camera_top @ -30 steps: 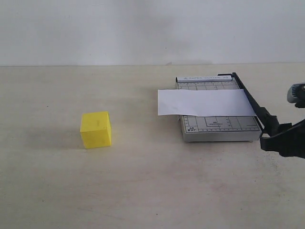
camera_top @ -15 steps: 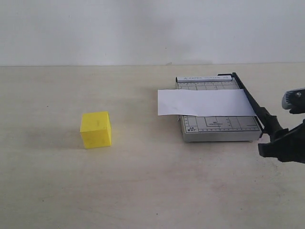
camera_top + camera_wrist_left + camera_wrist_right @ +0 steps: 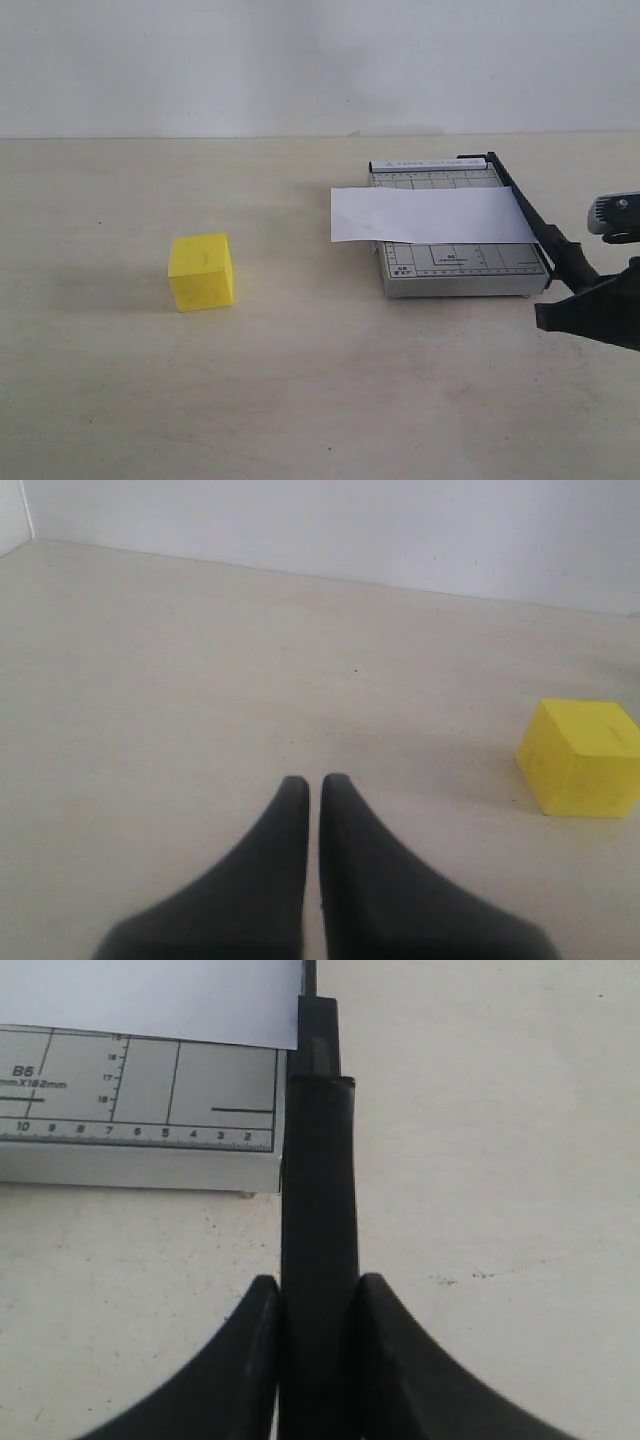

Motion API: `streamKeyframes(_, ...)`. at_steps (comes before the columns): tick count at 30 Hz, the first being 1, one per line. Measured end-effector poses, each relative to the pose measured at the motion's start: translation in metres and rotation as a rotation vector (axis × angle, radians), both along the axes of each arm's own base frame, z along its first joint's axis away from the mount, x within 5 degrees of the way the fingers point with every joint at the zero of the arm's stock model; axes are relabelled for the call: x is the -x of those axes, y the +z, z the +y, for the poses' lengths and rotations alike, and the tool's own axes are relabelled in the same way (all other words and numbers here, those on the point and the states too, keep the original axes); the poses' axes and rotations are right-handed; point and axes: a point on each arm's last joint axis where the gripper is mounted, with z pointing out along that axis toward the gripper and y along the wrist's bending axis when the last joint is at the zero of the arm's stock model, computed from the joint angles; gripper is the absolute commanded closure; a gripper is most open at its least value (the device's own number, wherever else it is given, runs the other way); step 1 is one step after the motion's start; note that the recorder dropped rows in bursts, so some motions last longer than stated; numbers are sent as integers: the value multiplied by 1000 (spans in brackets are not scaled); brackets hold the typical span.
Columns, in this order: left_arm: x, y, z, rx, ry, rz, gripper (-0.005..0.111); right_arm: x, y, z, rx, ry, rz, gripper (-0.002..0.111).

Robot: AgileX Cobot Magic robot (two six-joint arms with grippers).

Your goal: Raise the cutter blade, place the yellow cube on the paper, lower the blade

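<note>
The cutter blade (image 3: 525,213) lies down along the right edge of the grey trimmer base (image 3: 460,268). My right gripper (image 3: 318,1285) is shut on the blade's thick black handle (image 3: 318,1190); in the exterior view this gripper (image 3: 580,302) sits at the trimmer's near right corner. The white paper (image 3: 430,214) lies across the base, and its corner shows in the right wrist view (image 3: 150,1000). Far to the left, the yellow cube (image 3: 201,271) stands on the table. My left gripper (image 3: 314,780) is shut and empty, with the cube (image 3: 585,758) off to one side of it.
The beige table (image 3: 320,380) stretches between cube and trimmer. A white wall (image 3: 320,60) stands behind the table. The ruled base board (image 3: 140,1090) shows its scale marks beside the handle.
My right gripper has slid slightly lower in the exterior view, along the handle end. The blade stays down, and the cube and paper have not moved.
</note>
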Motion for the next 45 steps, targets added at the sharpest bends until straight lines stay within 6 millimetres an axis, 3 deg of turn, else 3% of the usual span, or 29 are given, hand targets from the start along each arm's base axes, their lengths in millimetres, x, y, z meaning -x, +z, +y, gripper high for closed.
streamKeyframes(5,0,0,0,0,0,0,102,0,0,0,-3,0,0,108)
streamKeyframes(10,0,0,0,0,0,0,102,1,16,1,-27,7,-56,108)
streamKeyframes(12,0,0,0,0,0,0,102,2,27,1,-31,14,-105,108)
streamKeyframes(17,0,0,0,0,0,0,102,0,80,0,-42,29,-330,108)
streamKeyframes(19,0,0,0,0,0,0,102,0,90,0,-51,30,-365,108)
streamKeyframes(27,0,0,0,0,0,0,102,0,95,1,-54,34,-378,107)
streamKeyframes(29,0,0,0,0,0,0,102,0,95,1,-53,34,-380,94)
streamKeyframes(30,0,0,0,0,0,0,102,0,95,1,-54,35,-378,82)
streamKeyframes(33,0,0,0,0,0,0,102,1,99,0,-46,40,-399,65)
streamKeyframes(40,0,0,0,0,0,0,102,6,119,-2,-38,44,-494,62)
streamKeyframes(45,0,0,0,0,0,0,102,40,157,-9,-122,26,-667,63)
